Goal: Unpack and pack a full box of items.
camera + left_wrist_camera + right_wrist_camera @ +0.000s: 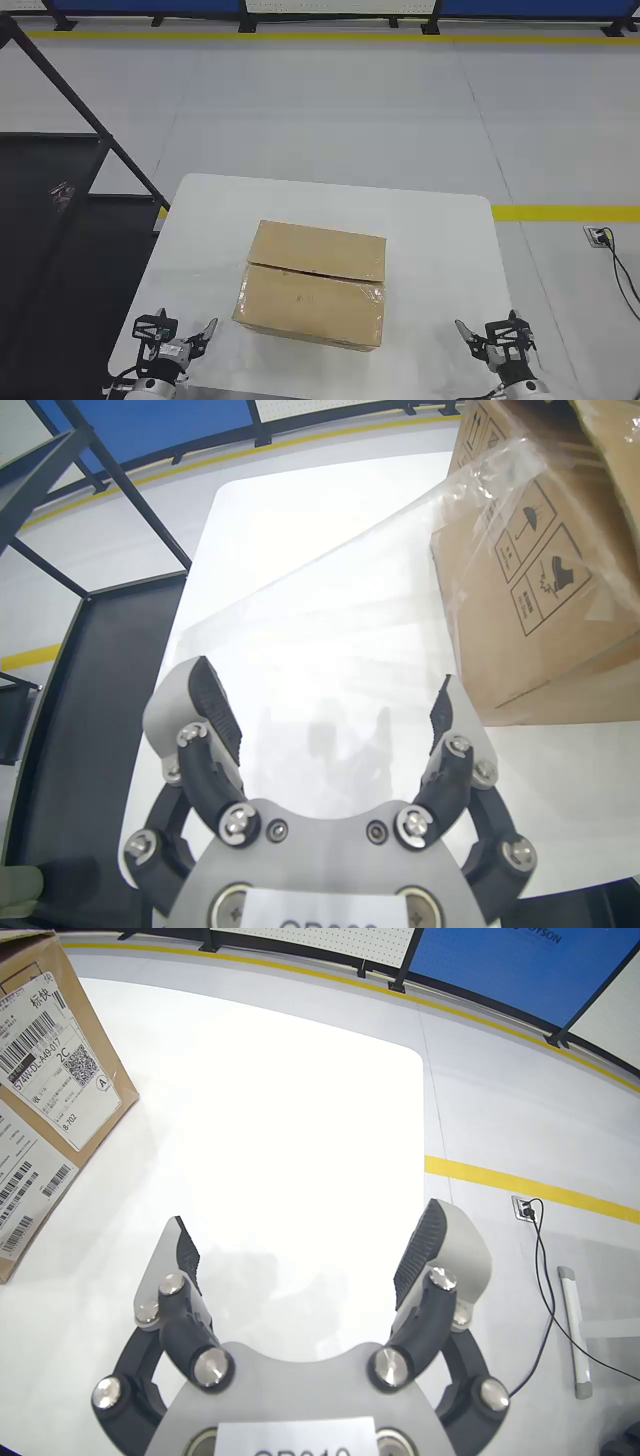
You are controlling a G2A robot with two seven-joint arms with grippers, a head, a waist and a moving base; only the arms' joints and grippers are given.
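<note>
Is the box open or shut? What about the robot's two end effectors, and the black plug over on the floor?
Box: shut, flaps down, sitting flat on the table.
Left end effector: open, holding nothing, not touching the box.
Right end effector: open, holding nothing, not touching the box.
Plug: pushed into the floor socket.
</note>
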